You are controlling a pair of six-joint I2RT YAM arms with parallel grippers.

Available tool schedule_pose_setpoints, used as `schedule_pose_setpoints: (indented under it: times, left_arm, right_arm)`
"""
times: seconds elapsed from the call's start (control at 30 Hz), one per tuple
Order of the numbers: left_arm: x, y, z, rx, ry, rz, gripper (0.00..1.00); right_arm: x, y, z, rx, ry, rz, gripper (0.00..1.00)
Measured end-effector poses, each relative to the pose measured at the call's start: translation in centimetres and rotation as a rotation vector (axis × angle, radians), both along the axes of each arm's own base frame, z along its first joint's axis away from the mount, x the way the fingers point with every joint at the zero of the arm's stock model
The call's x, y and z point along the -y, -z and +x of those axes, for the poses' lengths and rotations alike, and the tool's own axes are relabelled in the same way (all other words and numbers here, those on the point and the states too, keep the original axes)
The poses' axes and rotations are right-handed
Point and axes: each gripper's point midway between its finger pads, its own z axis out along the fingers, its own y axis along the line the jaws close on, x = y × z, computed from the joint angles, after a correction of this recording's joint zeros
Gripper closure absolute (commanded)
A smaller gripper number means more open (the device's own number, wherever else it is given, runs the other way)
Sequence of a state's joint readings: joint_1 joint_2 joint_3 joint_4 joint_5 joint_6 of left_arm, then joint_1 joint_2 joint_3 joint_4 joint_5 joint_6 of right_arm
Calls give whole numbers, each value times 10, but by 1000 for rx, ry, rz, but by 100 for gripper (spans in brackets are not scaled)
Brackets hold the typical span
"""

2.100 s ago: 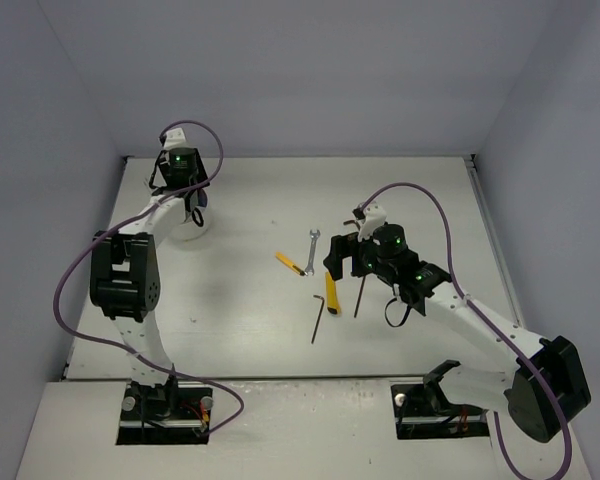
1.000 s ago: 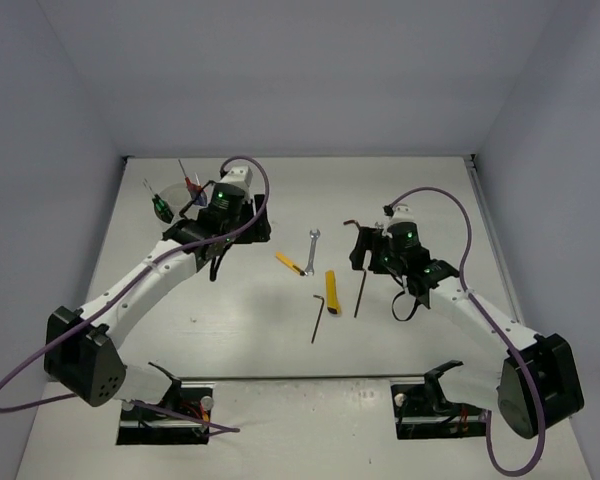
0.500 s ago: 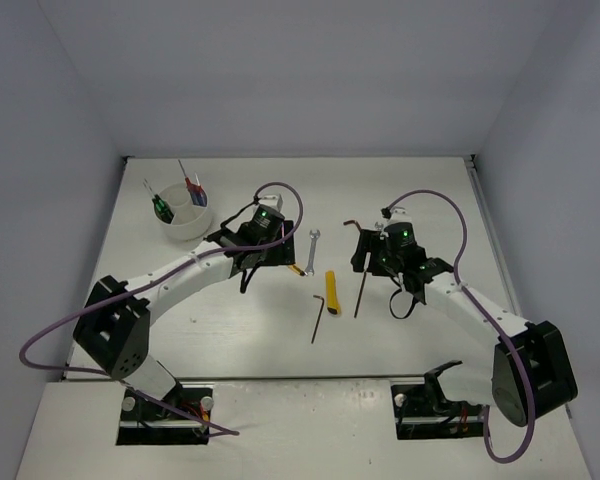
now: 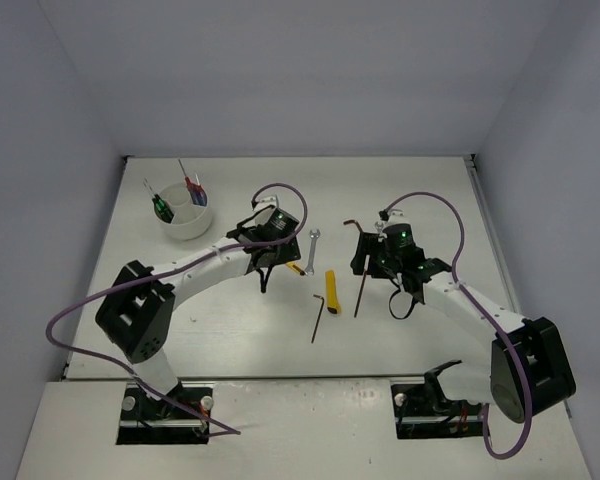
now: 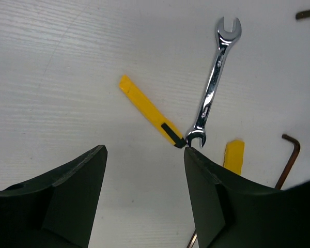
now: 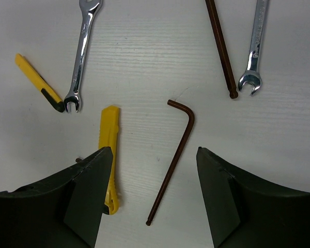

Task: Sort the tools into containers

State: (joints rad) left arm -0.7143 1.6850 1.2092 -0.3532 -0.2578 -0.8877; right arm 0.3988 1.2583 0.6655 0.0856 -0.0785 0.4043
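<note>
The white cup [image 4: 185, 220] at the back left holds several screwdrivers [image 4: 158, 205]. On the table's middle lie a silver wrench [image 4: 311, 245] [image 5: 213, 85] [image 6: 81, 57], a short yellow tool with a black tip [image 4: 290, 263] [image 5: 150, 112] [image 6: 39, 85], a yellow knife [image 4: 331, 292] [image 6: 109, 150] and an L-shaped hex key [image 4: 317, 317] [image 6: 178, 155]. My left gripper [image 4: 277, 252] [image 5: 144, 151] is open just left of the yellow tool. My right gripper [image 4: 370, 255] [image 6: 154, 151] is open over the hex key, holding nothing.
A long dark hex key [image 6: 221, 46] [image 4: 360, 290] and a second wrench [image 6: 254, 46] lie beside the right gripper. Walls close in the table on three sides. The left arm [image 4: 190, 270] stretches across the left half of the table.
My left arm has swung from the cup toward the middle, its gripper now beside the yellow tool and wrench. The right arm has barely moved; its jaws have narrowed a little.
</note>
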Motion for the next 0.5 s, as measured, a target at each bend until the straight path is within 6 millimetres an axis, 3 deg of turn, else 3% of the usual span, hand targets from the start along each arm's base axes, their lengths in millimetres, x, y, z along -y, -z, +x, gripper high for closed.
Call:
schedule_pose_setpoints:
  times: [0.33,0.5]
  left_arm:
    - [8,37,27,-66,-163,46,52]
    - [5,53,27,-105,-201,66,53]
  right_arm:
    - [0,1,-4,4,-23,-9,36]
    - [1,4,-7,0,-33,-14,36]
